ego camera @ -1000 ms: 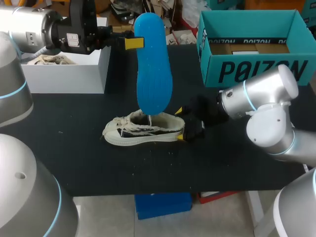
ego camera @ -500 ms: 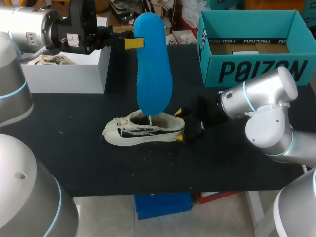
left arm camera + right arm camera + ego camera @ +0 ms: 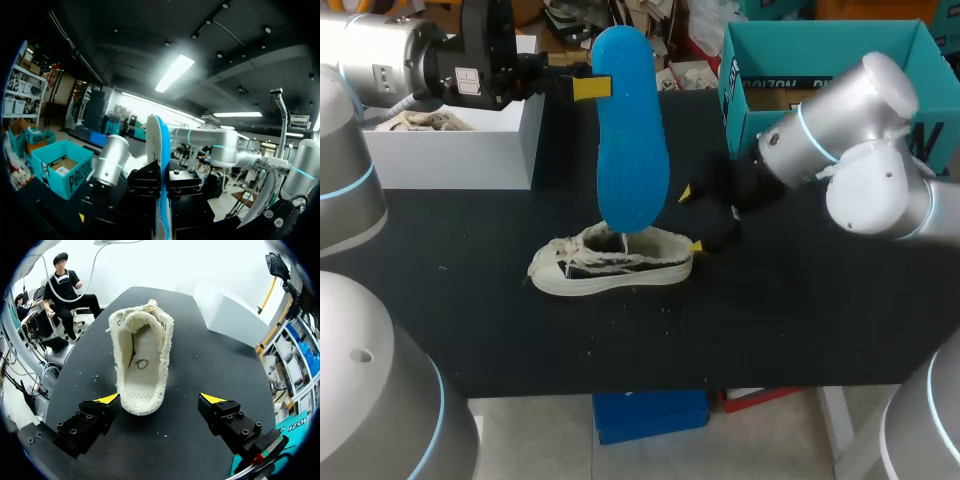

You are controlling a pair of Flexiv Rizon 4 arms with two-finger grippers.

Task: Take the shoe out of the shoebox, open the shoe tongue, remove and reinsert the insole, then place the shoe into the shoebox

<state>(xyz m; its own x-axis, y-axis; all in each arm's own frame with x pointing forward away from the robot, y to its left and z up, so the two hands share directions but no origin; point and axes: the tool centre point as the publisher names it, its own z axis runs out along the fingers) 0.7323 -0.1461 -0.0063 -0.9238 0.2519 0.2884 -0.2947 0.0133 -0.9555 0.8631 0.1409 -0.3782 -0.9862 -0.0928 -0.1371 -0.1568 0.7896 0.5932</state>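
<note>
Black bench (image 3: 770,320), seen from above. Shoe (image 3: 610,262) sits on its sole near the middle, toe to the left, heel to the right. It is outside the shoebox (image 3: 820,30) (teal, open top, far right corner).

Left hand (image 3: 595,87) is clamped on the upper end of the blue insole (image 3: 632,150), one finger on each face. The left wrist view shows the insole edge-on between the fingers. It hangs upright over the shoe; I cannot tell whether its lower end touches.

Right hand (image 3: 160,398) is spread wide and holds nothing. It sits just behind the heel and looks into the shoe's mouth.

White box (image 3: 450,150) stands at the far left.
</note>
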